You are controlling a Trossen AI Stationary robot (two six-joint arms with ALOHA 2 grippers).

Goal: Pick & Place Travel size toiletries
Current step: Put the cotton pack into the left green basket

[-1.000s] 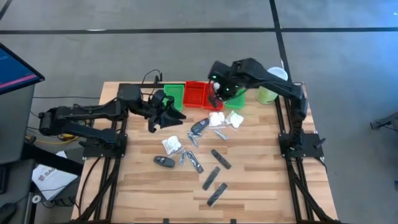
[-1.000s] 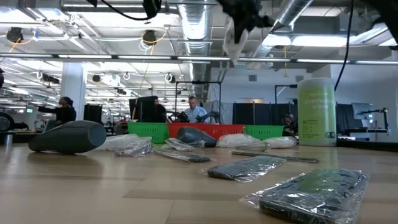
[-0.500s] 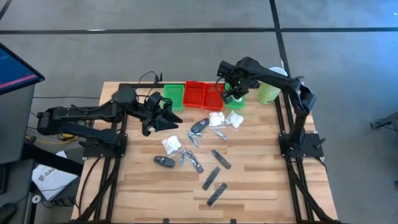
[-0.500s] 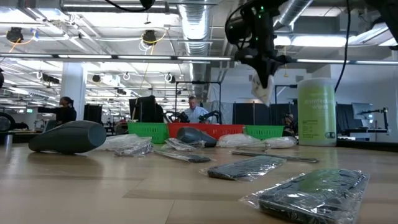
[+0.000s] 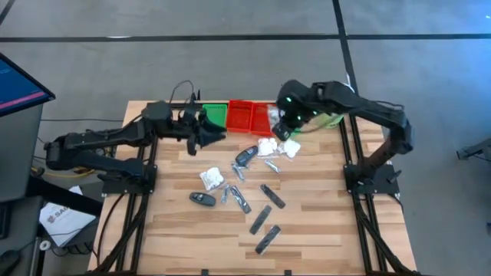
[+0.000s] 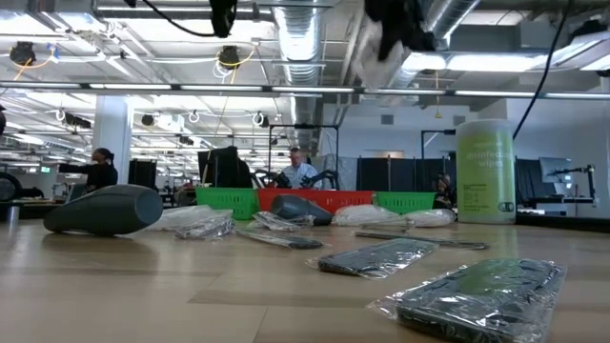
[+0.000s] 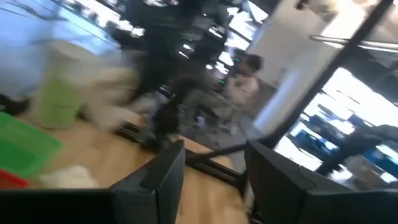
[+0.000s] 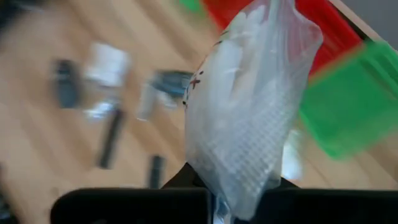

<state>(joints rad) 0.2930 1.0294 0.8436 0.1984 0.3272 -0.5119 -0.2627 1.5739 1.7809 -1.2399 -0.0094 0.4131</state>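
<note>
My right gripper (image 5: 285, 128) hangs high over the red tray (image 5: 242, 116) and green tray (image 5: 294, 124) at the far side, shut on a white soft packet in a clear bag (image 8: 249, 106). The low view shows that packet (image 6: 368, 52) well above the table. My left gripper (image 5: 215, 136) is off the table beside the left green tray (image 5: 215, 115), pointing level, open with nothing between its fingers (image 7: 163, 180). More toiletries lie flat on the wood: white packets (image 5: 270, 146), black oval pieces (image 5: 203, 198), silvery tubes (image 5: 239, 199) and dark bars (image 5: 261, 219). My right gripper pinches the packet's clear bag at one end (image 8: 231, 198) between its two fingers, slanting down from above. The packet stretches out past the fingertips, lifted clear of the table and trays. How many layers are caught I cannot tell.
A tall pale green canister (image 5: 331, 115) with a white lid stands at the far right, close to my right arm. A row of red and green trays (image 6: 315, 200) runs along the far edge. Bare wood lies at the near left (image 5: 169, 238).
My right gripper carried the white packet toward the table's right edge and dipped, then rose again and came back a little toward the near edge, tipping less steeply down. My left gripper shifted toward the far edge and turned to point along the trays.
</note>
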